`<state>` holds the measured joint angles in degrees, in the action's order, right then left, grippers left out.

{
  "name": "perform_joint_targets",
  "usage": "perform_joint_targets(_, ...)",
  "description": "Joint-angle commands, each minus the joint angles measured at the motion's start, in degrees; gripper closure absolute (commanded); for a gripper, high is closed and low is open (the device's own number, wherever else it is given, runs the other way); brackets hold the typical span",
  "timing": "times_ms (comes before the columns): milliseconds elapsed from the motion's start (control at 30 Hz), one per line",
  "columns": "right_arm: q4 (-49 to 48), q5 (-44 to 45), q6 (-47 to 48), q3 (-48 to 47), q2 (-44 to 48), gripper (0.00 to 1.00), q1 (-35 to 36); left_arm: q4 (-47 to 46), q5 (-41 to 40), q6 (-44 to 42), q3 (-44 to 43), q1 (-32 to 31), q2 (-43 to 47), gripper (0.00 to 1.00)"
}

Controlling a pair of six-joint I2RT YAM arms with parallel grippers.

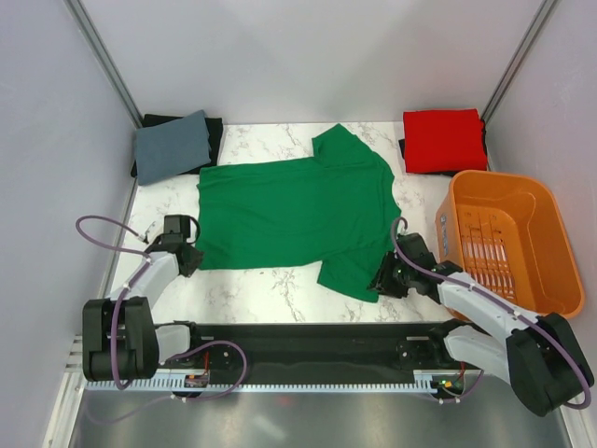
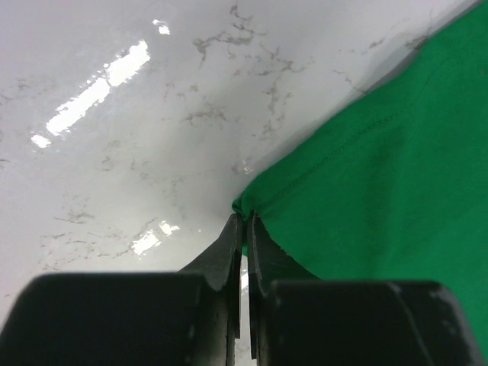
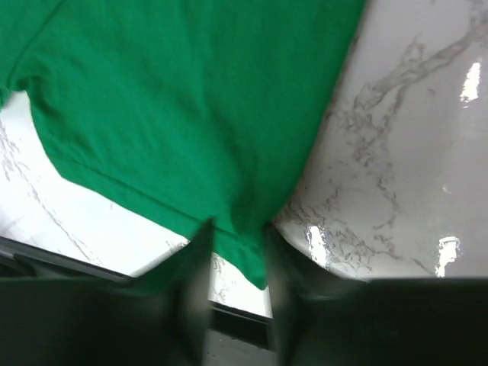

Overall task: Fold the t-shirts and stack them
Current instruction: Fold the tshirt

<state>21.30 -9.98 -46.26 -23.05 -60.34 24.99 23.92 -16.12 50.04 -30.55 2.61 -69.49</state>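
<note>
We take the step in hand to be the first fold of the bright green short-sleeved cotton t-shirt [image 1: 289, 210], which lies spread flat in the middle of the white marble table [image 1: 280, 291], its hem toward the left and its collar end toward the right.

To do it well, we want both near corners firmly held before anything lifts, then raised together and low, with the near edge kept taut between them so the cloth rolls over in one straight line rather than bunching.

The left gripper [image 2: 244, 226] is clenched on the very tip of the shirt's near hem corner. That bite looks thin to us and could slip under tension.

The right gripper [image 3: 236, 263] stands with its fingers apart, straddling the hem of the near sleeve. The cloth lies between them but is not pinched, so we judge it must close first.

The bright red folded t-shirt [image 1: 443, 140] rests at the far right corner, well apart from both grippers, behind the orange slatted plastic basket [image 1: 552, 245].
</note>
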Motion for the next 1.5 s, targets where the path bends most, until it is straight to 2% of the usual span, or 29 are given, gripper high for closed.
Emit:
perform_joint_targets(0, 0.41, 0.05, -0.67, 2.48, -0.49, 0.73, 0.93, -1.78, 3.53, -0.47, 0.49, 0.11, 2.69, 0.97)
perform_joint_targets(67, 1.11, 0.13, -1.02, 2.57, 1.52, 0.86, 1.02, -0.46, 5.48, 0.4, 1.1, 0.2, 6.01, 0.98)
perform_joint_targets(100, 2.42, 0.13, -1.11, 2.31, 2.41, 0.98, 1.02, 0.15, 6.79, 0.76, 1.36, 0.11, 7.86, 0.98)
perform_joint_targets(133, 3.47, 0.31, -1.29, 1.61, 3.46, 1.0, 1.02, 1.38, 7.59, 1.02, 1.71, 0.11, 9.71, 0.98)
perform_joint_targets(300, 16.45, 0.13, -1.55, -2.78, 12.51, 1.0, 1.64, 6.56, 14.96, 0.85, 1.46, 0.11, 20.43, 0.98)
perform_joint_targets(500, 30.1, 0.49, -2.6, -9.46, 22.89, 1.0, 1.73, 16.67, 15.85, -1.08, -3.64, 0.11, 27.04, 0.98)
perform_joint_targets(600, 31.78, -0.21, -4.36, -11.75, 24.83, 1.0, 1.73, 19.93, 15.86, -2.23, -6.89, 0.11, 27.92, 0.98)
perform_joint_targets(700, 32.31, 1.18, -3.58, -16.4, 22.29, 1.0, 1.73, 21.69, 15.86, -3.54, -10.32, 0.2, 27.4, 0.98)
perform_joint_targets(1033, 31.44, 11.54, 4.68, -37.85, -0.27, 1.0, 1.46, 23.19, 14.45, -11.98, -20.77, 0.2, 14.31, 0.98)
perform_joint_targets(1467, 26.69, 10.33, 14.35, -57.27, -25.69, 1.0, -8.64, 17.13, 12.78, -15.15, -30.97, 3.19, -5.1, 0.98)
